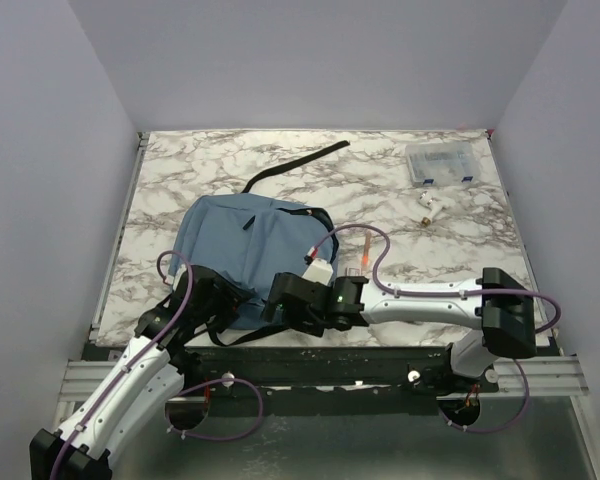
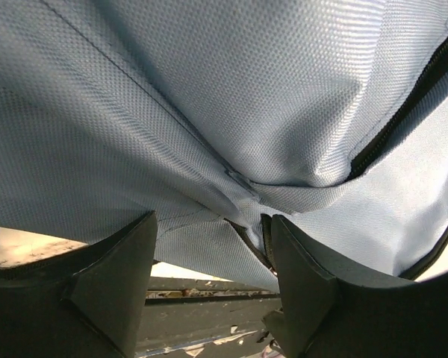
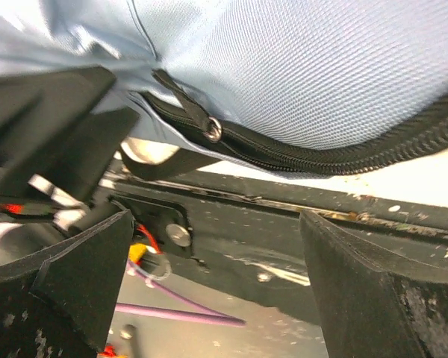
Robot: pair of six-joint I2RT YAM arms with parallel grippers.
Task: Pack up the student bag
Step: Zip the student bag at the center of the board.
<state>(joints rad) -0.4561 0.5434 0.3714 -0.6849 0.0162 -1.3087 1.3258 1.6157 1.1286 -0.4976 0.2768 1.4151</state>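
The student bag (image 1: 242, 245) lies slumped on the marble table (image 1: 440, 255), towards its near-left part, with its near edge right at both grippers. From the top view, the left arm comes up from the bottom-left corner. It is bent at the elbow and its wrist is tipped towards the bag's near-left corner. The left gripper (image 1: 208, 300) meets the fabric there.

In the left wrist view, the bag's blue cloth fills everything above the left gripper (image 2: 213, 250). A creased fold sags down into the gap between its fingers (image 2: 116, 287) and lies against the inner face of the right-hand one. The fingers stand apart and are not pressed together on the fold. A dark zipper line (image 2: 403, 119) runs up and away to that gripper's right.

The right arm stretches nearly flat leftward along the table's near edge from its base on the right. Its forearm is level and the right gripper (image 1: 278, 298) noses in under the bag's near rim. In its own wrist view, the right gripper (image 3: 215, 231) is spread wide with nothing between its fingers. The black zipper (image 3: 343, 153) and its metal pull (image 3: 209, 128) hang just above it.

Well beyond both grippers, a black strap (image 1: 290, 165) trails from the bag's far side. Far off to the right arm's outer side are a clear plastic box (image 1: 442, 163) and a small pale object (image 1: 427, 207) just in front of it.
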